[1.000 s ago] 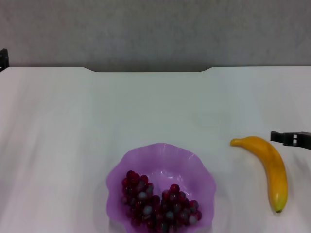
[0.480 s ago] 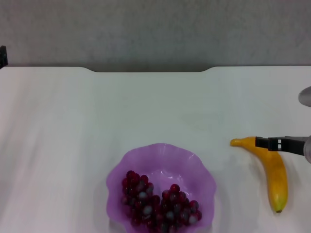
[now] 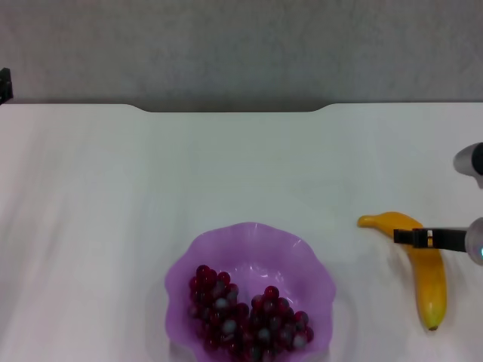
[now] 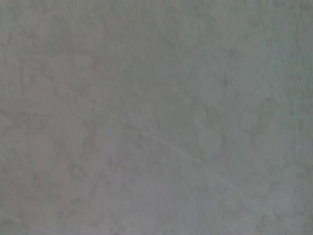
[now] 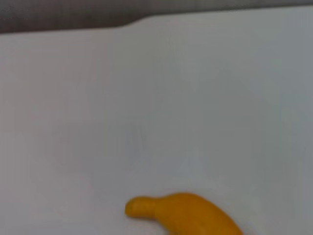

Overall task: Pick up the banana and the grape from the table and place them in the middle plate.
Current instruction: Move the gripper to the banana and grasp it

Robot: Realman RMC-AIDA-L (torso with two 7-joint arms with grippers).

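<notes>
The banana (image 3: 425,269) lies on the white table (image 3: 113,196), right of the purple scalloped plate (image 3: 309,260), which holds the grapes (image 3: 245,317). The right gripper (image 3: 423,237) reaches over the banana's upper half, apparently positioning to grasp; its opening cannot be judged.

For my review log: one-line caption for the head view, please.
Right gripper over curved yellow-orange banana on white table; dark red-purple grapes in scalloped purple plate.

Saw middle plate (image 3: 250,245) on table (image 3: 151,173) at near edge, centre. Grape (image 3: 249,317) lay in plate's near half. Banana (image 3: 426,279) lay on table right of plate, apart. Right gripper (image 3: 411,237) over banana's far part.
</notes>
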